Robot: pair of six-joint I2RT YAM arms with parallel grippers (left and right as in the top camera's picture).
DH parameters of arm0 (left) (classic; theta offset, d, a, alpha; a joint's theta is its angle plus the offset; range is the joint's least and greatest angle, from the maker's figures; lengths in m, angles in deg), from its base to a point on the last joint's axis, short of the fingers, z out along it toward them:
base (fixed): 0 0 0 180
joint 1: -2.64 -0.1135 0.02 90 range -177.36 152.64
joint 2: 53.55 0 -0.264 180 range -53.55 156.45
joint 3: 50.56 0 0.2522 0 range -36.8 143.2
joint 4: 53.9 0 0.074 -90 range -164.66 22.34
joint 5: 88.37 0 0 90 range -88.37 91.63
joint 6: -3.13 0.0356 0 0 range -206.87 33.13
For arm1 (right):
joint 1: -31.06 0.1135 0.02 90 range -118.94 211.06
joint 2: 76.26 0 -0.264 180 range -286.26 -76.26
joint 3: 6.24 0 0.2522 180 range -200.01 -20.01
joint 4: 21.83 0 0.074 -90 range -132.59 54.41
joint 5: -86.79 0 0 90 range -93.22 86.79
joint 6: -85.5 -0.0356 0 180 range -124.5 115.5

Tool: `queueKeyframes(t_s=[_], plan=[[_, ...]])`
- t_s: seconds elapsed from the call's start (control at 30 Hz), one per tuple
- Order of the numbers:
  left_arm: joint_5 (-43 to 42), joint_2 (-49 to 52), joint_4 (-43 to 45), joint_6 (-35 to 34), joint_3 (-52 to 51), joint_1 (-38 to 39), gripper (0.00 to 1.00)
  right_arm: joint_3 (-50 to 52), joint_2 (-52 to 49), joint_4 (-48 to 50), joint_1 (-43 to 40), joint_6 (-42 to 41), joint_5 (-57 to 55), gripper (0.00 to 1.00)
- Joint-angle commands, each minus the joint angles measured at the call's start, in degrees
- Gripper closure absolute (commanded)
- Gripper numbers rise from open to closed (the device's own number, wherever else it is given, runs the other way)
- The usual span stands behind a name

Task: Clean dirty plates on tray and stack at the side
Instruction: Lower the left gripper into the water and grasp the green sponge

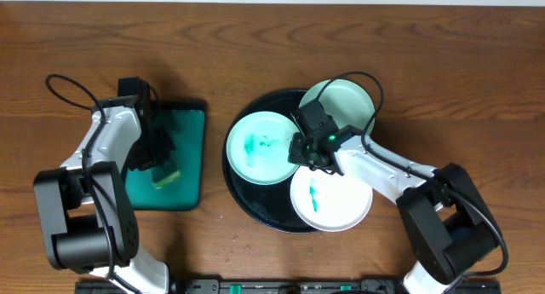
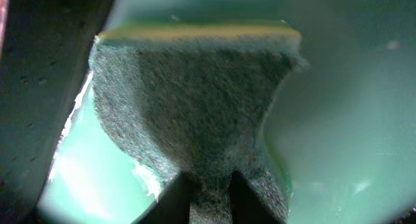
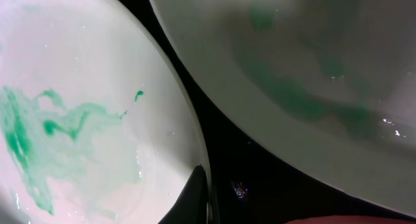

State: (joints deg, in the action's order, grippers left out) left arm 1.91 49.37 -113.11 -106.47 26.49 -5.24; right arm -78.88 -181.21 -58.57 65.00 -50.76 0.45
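Pinning the smeared plate (image 1: 262, 147), on the left side of the tray (image 1: 255, 204), comes first: your right gripper (image 1: 308, 151) sits over the tray's middle at that plate's rim, but whether it is clamped I cannot tell. Seat it firmly before scrubbing. Your left gripper (image 2: 209, 201), well left of the tray, is clenched on the sponge (image 2: 195, 100); bring it flat onto the teal smears (image 1: 255, 144).

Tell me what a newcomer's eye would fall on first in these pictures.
The left plate and near plate, both smeared teal-green, crowd the round black tray at centre with the far plate. The right gripper hangs between them at the left plate's rim. Off to the left, the left gripper pinches a sponge over a rectangular tray with a teal inside.
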Motion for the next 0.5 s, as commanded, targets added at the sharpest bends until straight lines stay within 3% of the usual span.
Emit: queueKeyframes(t_s=[0.0,0.33,0.47], plan=[[2.21,1.55,1.25,0.0,-0.61,-0.2,0.93,0.39,-0.2,-1.22,0.31,1.14,-0.37,0.99],[2.14,-2.4,0.79,-0.33,-0.59,-0.09,0.93,0.39,-0.2,-1.29,0.31,1.11,-0.37,0.99],[2.19,-6.69,0.42,-0.59,-0.59,-0.09,0.43,0.39,-0.2,-1.27,0.31,1.11,-0.37,0.99]])
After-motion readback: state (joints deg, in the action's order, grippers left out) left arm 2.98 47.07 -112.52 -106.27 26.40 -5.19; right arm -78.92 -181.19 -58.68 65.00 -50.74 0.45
